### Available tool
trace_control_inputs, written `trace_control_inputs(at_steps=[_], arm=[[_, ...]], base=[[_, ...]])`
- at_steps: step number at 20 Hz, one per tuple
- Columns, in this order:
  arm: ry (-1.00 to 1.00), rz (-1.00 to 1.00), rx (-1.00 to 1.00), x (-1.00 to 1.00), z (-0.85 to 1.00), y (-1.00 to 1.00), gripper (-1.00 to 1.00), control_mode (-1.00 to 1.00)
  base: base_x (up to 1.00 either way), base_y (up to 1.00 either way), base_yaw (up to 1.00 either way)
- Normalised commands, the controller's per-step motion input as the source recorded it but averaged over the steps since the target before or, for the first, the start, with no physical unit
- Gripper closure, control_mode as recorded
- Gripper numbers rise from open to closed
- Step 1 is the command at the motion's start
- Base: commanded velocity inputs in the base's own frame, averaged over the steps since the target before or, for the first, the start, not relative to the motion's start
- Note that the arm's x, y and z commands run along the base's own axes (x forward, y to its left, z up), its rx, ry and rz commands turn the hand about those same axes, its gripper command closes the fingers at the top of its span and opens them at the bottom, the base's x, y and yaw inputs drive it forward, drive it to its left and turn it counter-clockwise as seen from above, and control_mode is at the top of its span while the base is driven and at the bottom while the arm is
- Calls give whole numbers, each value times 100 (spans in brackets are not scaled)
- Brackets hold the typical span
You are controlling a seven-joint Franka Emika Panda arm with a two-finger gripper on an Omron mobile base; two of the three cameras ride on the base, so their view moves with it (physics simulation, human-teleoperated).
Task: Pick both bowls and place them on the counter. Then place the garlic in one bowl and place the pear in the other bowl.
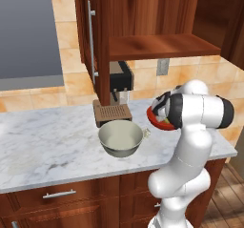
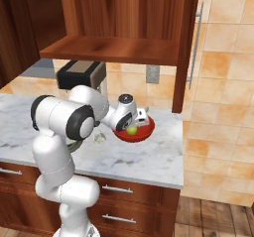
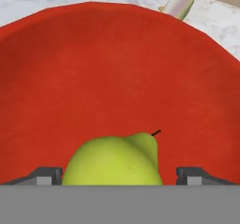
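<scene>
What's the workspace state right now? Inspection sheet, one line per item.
Surface: white marble counter on wooden cabinets.
Job's things: grey-beige bowl and red bowl both on the counter; pear inside the red bowl; garlic lies on the counter between the bowls, not in a bowl.
Clutter: coffee machine at the back wall.
Grippers: pincer over the red bowl, fingertips either side of the pear; contact unclear.
Cables: nothing seen.
Surroundings: wooden shelf, tiled wall, wall outlet.
</scene>
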Motion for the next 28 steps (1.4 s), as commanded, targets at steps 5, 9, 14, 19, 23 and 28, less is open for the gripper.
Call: trace_control_inputs(at_steps=[5, 9, 14, 19, 23, 28], arm=[[0, 0, 0, -2, 27, 0, -100, -100], [-2, -4, 0, -23, 32, 0, -100, -100], [-1, -6, 0, -36, 25, 0, -100, -100], [-1, -7, 2, -43, 34, 3, -100, -100], [0, -10, 9, -46, 39, 8, -100, -100], [0, -12, 13, -52, 34, 14, -100, -100]], base=[[0, 0, 0], [0, 0, 0], [0, 0, 0], [0, 0, 0], [0, 0, 0], [0, 0, 0]])
